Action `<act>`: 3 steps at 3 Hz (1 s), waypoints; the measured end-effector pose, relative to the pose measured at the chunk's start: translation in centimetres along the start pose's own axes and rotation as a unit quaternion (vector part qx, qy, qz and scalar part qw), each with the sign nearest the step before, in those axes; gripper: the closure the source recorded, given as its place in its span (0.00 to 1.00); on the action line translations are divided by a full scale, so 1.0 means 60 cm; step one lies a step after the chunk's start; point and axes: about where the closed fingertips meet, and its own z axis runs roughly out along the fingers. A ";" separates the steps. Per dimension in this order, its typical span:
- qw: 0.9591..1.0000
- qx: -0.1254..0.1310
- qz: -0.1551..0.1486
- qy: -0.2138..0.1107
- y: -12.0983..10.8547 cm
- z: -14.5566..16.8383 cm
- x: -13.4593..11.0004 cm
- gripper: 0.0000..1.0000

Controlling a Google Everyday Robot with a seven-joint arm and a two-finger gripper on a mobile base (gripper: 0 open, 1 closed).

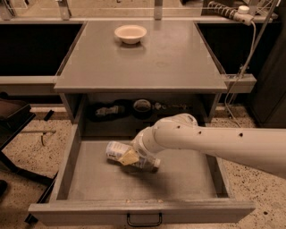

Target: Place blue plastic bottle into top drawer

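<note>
the top drawer (183, 181) is pulled fully out from under the worktop's (143, 62) front edge, its grey flat bottom open to view and its small black loop handle (144, 220) at the middle of the front panel. the blue plastic bottle (115, 151) is inside this drawer, on its side, slanted, with one end toward the drawer's left wall and the other end pointing toward the drawer's front right. it sits left of the drawer's middle, below the left half of the worktop's front edge, well apart from every drawer wall.

the white arm (214, 143) comes in from the right, passes over the drawer's right wall and bends down into the drawer. the claw (130, 156) is at the arm's tip, right on the middle of the bottle, covering part of its label. whether the claw is pinching the bottle or has let go of it, i cannot tell.

a cream round bowl (130, 33) stands upright on the worktop near the back edge, a little left of centre, far from the front edge. in the open recess (111, 109) under the worktop, behind the drawer, some dark things lie in shadow; what they are is too dim to tell. beyond the worktop's back right corner a power strip (228, 10) lies on a ledge, and a pale cable (250, 49) hangs down past the right edge.
</note>
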 end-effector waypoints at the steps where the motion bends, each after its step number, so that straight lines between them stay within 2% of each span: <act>1: 1.000 0.000 0.000 0.000 0.000 0.000 0.000 0.58; 3: 1.000 0.000 0.000 0.000 0.000 0.000 0.000 0.12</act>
